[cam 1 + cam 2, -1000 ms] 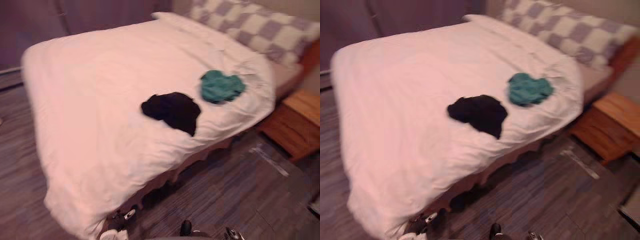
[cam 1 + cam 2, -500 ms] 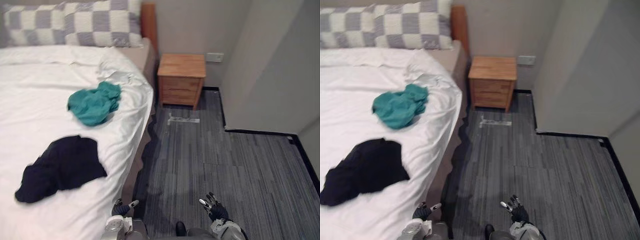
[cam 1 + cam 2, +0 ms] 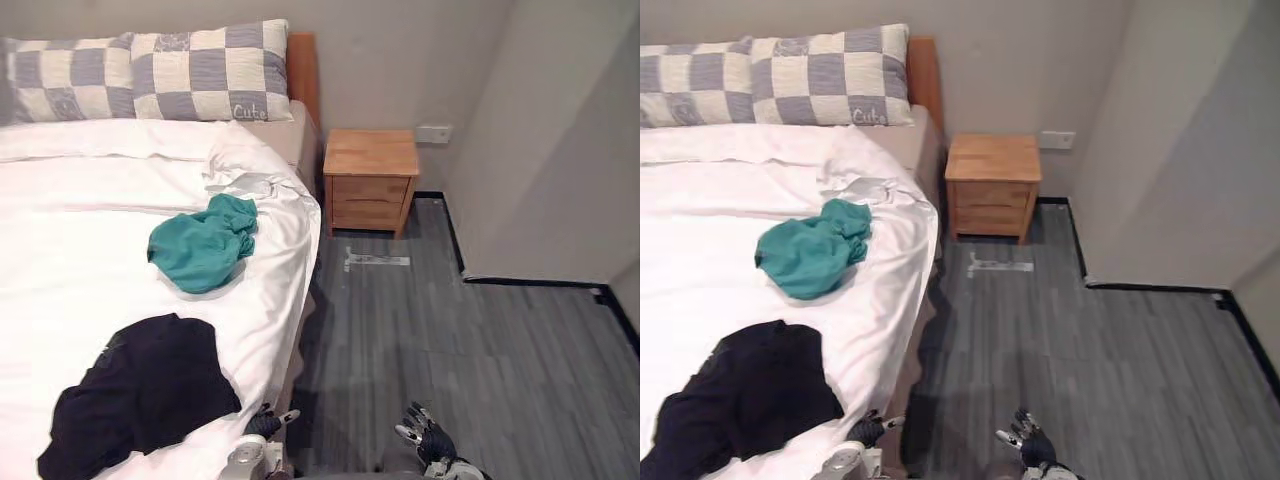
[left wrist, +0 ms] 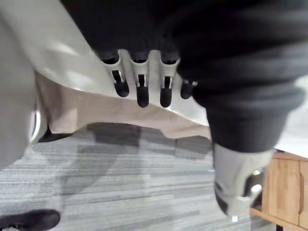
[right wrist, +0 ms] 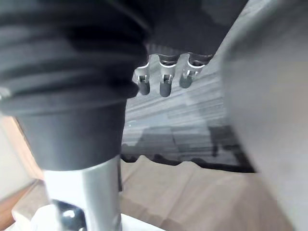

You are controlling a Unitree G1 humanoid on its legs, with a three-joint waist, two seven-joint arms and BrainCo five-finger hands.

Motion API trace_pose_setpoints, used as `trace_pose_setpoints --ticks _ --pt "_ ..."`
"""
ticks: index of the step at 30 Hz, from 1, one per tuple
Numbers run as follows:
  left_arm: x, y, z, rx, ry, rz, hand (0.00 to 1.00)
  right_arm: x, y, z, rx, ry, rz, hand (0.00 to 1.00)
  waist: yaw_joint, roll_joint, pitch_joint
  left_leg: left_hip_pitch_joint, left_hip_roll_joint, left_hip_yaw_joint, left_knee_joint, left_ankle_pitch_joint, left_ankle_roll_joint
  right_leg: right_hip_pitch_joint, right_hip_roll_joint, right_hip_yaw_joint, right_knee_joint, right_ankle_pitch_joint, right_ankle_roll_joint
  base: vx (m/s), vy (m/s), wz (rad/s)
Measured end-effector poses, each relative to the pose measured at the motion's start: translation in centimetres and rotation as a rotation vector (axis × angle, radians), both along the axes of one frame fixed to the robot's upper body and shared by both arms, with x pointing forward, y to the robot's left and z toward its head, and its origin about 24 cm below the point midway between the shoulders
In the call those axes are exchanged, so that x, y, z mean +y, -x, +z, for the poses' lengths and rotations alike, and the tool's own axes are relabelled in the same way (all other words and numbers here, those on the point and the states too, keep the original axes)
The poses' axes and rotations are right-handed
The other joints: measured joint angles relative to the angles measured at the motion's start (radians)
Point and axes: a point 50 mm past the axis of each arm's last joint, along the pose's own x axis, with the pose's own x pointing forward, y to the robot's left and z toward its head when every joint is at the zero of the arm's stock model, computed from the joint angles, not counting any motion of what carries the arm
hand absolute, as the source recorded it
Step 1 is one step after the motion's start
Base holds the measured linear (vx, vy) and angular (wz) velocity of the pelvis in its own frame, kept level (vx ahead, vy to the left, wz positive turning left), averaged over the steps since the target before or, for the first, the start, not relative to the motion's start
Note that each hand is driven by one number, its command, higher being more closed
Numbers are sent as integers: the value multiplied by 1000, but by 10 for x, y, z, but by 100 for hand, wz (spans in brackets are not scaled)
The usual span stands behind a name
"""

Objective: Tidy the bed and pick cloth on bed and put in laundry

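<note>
A crumpled teal cloth (image 3: 203,243) lies on the white duvet (image 3: 70,260) near the bed's right edge. A black cloth (image 3: 140,395) is spread flat closer to me on the same duvet. Low at the bottom of the eye views, my left hand (image 3: 265,425) hangs by the bed's side, below the black cloth. My right hand (image 3: 425,440) hangs over the grey floor. In the wrist views the left hand's fingers (image 4: 139,89) and the right hand's fingers (image 5: 163,82) are relaxed and hold nothing.
Two grey-and-white checked pillows (image 3: 150,70) lean at the head of the bed. A wooden nightstand (image 3: 371,180) stands against the wall right of the bed. Grey plank floor (image 3: 480,340) stretches to the right, bounded by a wall corner (image 3: 500,150).
The camera has swung right, from the whole bed to its right side and the floor. The cloths lie as before. Both hands stay low.
</note>
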Motion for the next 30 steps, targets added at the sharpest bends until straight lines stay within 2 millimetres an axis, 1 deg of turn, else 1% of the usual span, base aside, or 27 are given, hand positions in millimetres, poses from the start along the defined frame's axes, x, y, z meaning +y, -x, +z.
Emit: trace_pose_setpoints --ticks 2,3,4,5,6,7,8,9,10,11,12,13,14,15,16,17,18,19,20,21,23,24,25,26,27,28,30 --pt "1 -2 0 8 3 15 0 0 -4 3 -22 -18 -19 0 -1 13 3 -44 20 4 72 -33 -29 -5 28 -9 -239 71 -38 188 -75 -2" --pt "-1 -3 0 8 9 25 0 -5 -9 6 -45 -14 -34 0 -6 43 21 -66 43 1 126 -58 -39 11 44 -22 -303 163 -62 345 -119 -24" --pt "2 -5 2 -11 12 57 0 -13 -19 10 -75 3 -56 0 0 73 44 -86 75 28 164 -64 -48 11 62 -41 -306 189 -55 342 -134 -32" --pt "0 -7 2 -19 20 68 0 -16 -25 13 -92 16 -54 0 1 86 64 -83 86 40 176 -66 -51 -2 67 -48 -272 187 -49 241 -116 -51" --pt "-1 -12 4 -34 29 89 0 -21 -34 17 -121 44 -54 0 -1 107 102 -63 108 64 189 -68 -53 -42 73 -75 -166 184 -9 38 -109 -43" --pt "0 -13 5 -49 24 109 0 -24 -41 21 -140 65 -56 0 -1 122 131 -30 131 86 203 -71 -59 -81 72 -133 -121 139 -25 68 -162 -40" --pt "8 -5 3 -49 1 135 0 -16 -39 20 -133 60 -38 0 -2 90 109 -27 123 87 228 -87 -84 -63 37 -154 -252 198 -53 92 -191 -26" --pt "12 -4 4 -58 -8 140 0 -13 -38 19 -127 55 -38 0 -2 75 103 -14 118 83 240 -101 -101 -61 23 -174 -277 206 -108 222 -251 -8" --pt "13 -5 5 -70 -10 144 0 -17 -41 20 -127 72 -54 0 -5 98 102 -40 168 71 388 -149 -114 -44 55 -190 -284 176 -124 307 -282 -9" --pt "11 -6 5 -84 -2 147 0 -18 -41 19 -109 75 -57 0 3 108 100 -87 223 42 705 -71 -82 -9 87 -195 -308 163 -123 318 -257 -12" --pt "9 -5 5 -88 3 151 0 -19 -40 18 -100 77 -56 0 7 117 92 -89 222 24 763 33 -76 11 99 -201 -322 160 -120 333 -201 -14" --pt "2 0 3 -76 26 166 0 -25 -37 18 -87 92 -65 0 14 159 71 -104 241 -27 787 168 -96 37 124 -241 -321 162 -146 270 -113 -7" --pt "1 2 3 -76 33 179 0 -26 -40 20 -94 93 -64 0 16 160 67 -117 251 -29 816 212 -118 31 116 -251 -238 132 -165 384 -146 5" --pt "9 -3 7 -117 18 186 0 -22 -31 16 -68 87 -55 0 15 121 65 -164 254 -28 911 395 -97 57 101 -234 -213 31 -157 316 -149 -3" --pt "14 -1 8 -133 12 199 0 -22 -30 16 -61 102 -32 0 29 123 64 -235 266 -67 1010 414 -106 122 125 -202 -271 32 -147 296 -139 -12" --pt "15 0 8 -139 15 199 0 -22 -29 15 -59 100 -32 0 37 127 60 -269 265 -71 1048 328 -106 147 136 -191 -308 41 -149 263 -127 -40" --pt "16 1 9 -149 17 201 0 -18 -30 15 -66 87 -26 0 46 125 54 -355 241 -65 1056 162 -81 200 144 -166 -393 60 -146 337 -120 -45" --pt "18 0 9 -164 15 204 0 -15 -32 15 -70 80 -16 0 51 124 56 -407 212 -40 971 69 -62 241 150 -144 -451 79 -141 386 -137 -55" --pt "20 0 11 -180 8 207 0 -12 -36 15 -72 85 7 0 58 121 58 -428 182 -1 804 17 -61 277 150 -123 -484 84 -134 383 -99 -52" --pt "21 1 11 -188 5 208 0 -11 -39 15 -71 85 17 0 66 121 58 -426 158 39 656 12 -67 296 149 -115 -499 84 -133 380 -50 -68" --pt "21 4 11 -192 -3 195 0 -10 -45 15 -69 83 25 0 82 121 58 -395 107 204 250 97 -66 359 155 -87 -556 74 -137 426 9 -53" --pt "22 4 11 -188 -7 186 0 -10 -44 15 -63 84 25 0 83 120 59 -395 96 249 205 119 -52 378 157 -87 -570 74 -141 389 42 -16" --pt "26 4 12 -191 -18 177 0 -10 -42 12 -47 83 23 0 85 106 66 -389 72 308 164 157 20 424 154 -90 -592 60 -128 581 63 -5" --pt "31 1 13 -199 -27 179 0 -8 -39 10 -32 79 20 0 94 70 62 -372 37 332 159 167 76 456 125 -93 -597 51 -117 595 54 5" --pt "33 0 13 -194 -31 177 0 -8 -38 10 -29 81 23 0 92 55 53 -373 21 338 156 165 80 454 114 -97 -592 50 -114 599 44 18" --pt "33 0 13 -188 -31 169 0 -11 -40 10 -30 92 26 0 88 43 43 -376 14 331 164 151 128 432 100 -109 -547 39 -96 451 29 22" --pt "36 2 12 -169 -39 168 0 -15 -45 9 -13 121 56 0 83 47 44 -371 44 332 215 116 163 338 99 -147 -325 30 -60 481 53 7"
